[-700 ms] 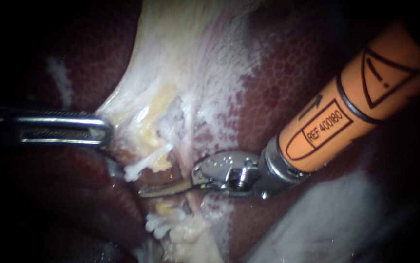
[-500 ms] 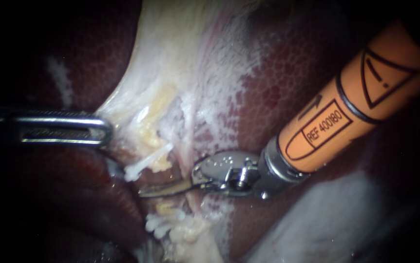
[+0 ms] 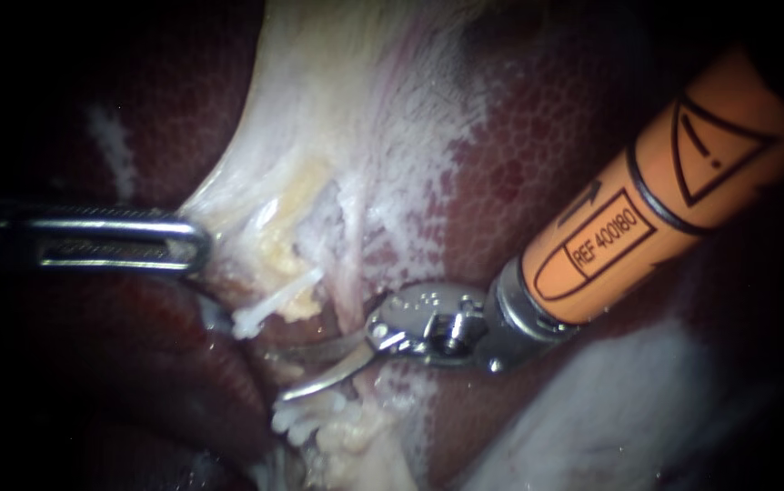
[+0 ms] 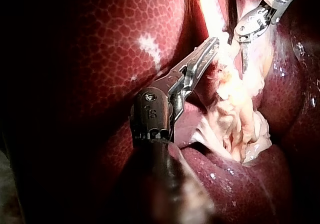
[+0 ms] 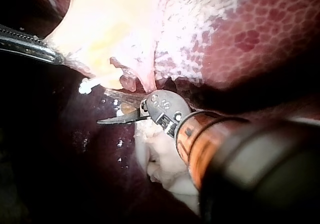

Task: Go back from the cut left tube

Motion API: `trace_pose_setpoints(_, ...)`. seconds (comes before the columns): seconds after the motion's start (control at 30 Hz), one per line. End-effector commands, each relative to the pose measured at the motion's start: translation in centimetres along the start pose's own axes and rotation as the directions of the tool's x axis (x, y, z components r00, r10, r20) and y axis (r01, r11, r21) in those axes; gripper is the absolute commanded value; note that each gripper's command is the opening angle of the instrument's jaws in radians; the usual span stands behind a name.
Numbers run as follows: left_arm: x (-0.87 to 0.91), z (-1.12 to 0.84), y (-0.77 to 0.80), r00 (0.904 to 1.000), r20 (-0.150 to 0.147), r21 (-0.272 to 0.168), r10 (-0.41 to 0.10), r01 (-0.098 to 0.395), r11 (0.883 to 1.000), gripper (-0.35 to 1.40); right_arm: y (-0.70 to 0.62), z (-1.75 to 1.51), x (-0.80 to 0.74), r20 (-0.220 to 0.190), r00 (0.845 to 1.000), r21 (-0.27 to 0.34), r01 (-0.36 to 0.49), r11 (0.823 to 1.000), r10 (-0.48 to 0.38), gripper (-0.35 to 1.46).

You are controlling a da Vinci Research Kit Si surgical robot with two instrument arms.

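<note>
Through the endoscope, my left instrument [image 3: 183, 241] comes in level from the left. Its claw is clamped on the edge of the pale tissue [image 3: 319, 118], which fans toward it. My right instrument [image 3: 281, 373] slants down from the upper right. Its bladed claw is spread apart, holding nothing, between the upper white clip [image 3: 260, 315] and the lower white clip [image 3: 294, 420]. The cut tube [image 3: 294, 300] ends just above the blades, over mottled liver [image 3: 537, 155].

From the left wrist, my left instrument [image 4: 207, 51] pinches pale tissue [image 4: 235, 114], with the right instrument [image 4: 242, 54] just ahead.

From the right wrist, the right instrument [image 5: 112, 111] gapes beside the upper white clip [image 5: 92, 84].
</note>
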Motion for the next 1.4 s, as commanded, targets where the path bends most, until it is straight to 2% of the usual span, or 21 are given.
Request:
trace_pose_setpoints(0.03,0.00,0.00,0.00,1.0000,0.000,0.000,0.000,0.000,1.000,-0.35,-0.01,-0.01,0.01,-0.002,1.000,-0.003,0.000,1.000,0.000,0.76)
trace_pose_setpoints(0.3,0.01,0.00,0.00,1.0000,0.000,0.000,0.000,0.000,1.000,-0.35,-0.03,-0.08,-0.03,-0.002,1.000,-0.005,0.001,1.000,-0.001,0.78)
trace_pose_setpoints(0.53,0.01,0.00,0.01,1.0000,0.000,0.000,0.001,-0.001,1.000,-0.35,-0.05,-0.32,-0.16,0.000,1.000,-0.005,0.006,1.000,-0.006,0.66)
trace_pose_setpoints(0.7,0.02,0.00,0.01,1.0000,0.000,0.000,0.001,-0.001,1.000,-0.35,-0.08,-0.56,-0.26,-0.010,1.000,-0.039,0.008,0.999,-0.008,0.76)
trace_pose_setpoints(0.77,0.02,0.00,0.01,1.0000,0.000,0.000,0.001,-0.001,1.000,-0.35,-0.10,-0.69,-0.25,-0.012,1.000,-0.043,0.005,0.999,-0.005,0.73)
trace_pose_setpoints(0.83,0.02,0.00,0.01,1.0000,0.000,0.000,0.001,-0.001,1.000,-0.35,-0.12,-0.81,-0.22,-0.019,1.000,-0.062,0.012,0.998,-0.013,0.79)
trace_pose_setpoints(0.97,0.02,0.00,0.02,1.0000,0.000,0.001,0.001,-0.001,1.000,-0.35,-0.17,-1.15,-0.11,-0.028,0.996,-0.119,0.083,0.989,-0.087,0.88)
trace_pose_setpoints(1.03,0.02,0.00,0.02,1.0000,0.000,0.001,0.001,-0.001,1.000,-0.35,-0.19,-1.30,-0.07,-0.027,0.991,-0.146,0.125,0.981,-0.130,0.91)
trace_pose_setpoints(1.1,0.03,0.00,0.02,1.0000,0.000,0.001,0.001,-0.001,1.000,-0.35,-0.21,-1.44,-0.03,-0.025,0.985,-0.192,0.164,0.968,-0.171,1.03)
trace_pose_setpoints(1.2,0.03,0.00,0.03,1.0000,0.000,0.001,0.001,-0.001,1.000,-0.35,-0.24,-1.60,0.00,-0.005,0.969,-0.287,0.234,0.929,-0.246,1.18)
trace_pose_setpoints(1.4,0.04,0.00,0.04,1.0000,0.000,0.001,0.002,-0.002,1.000,-0.35,-0.33,-1.71,0.03,0.053,0.943,-0.408,0.321,0.855,-0.329,1.36)
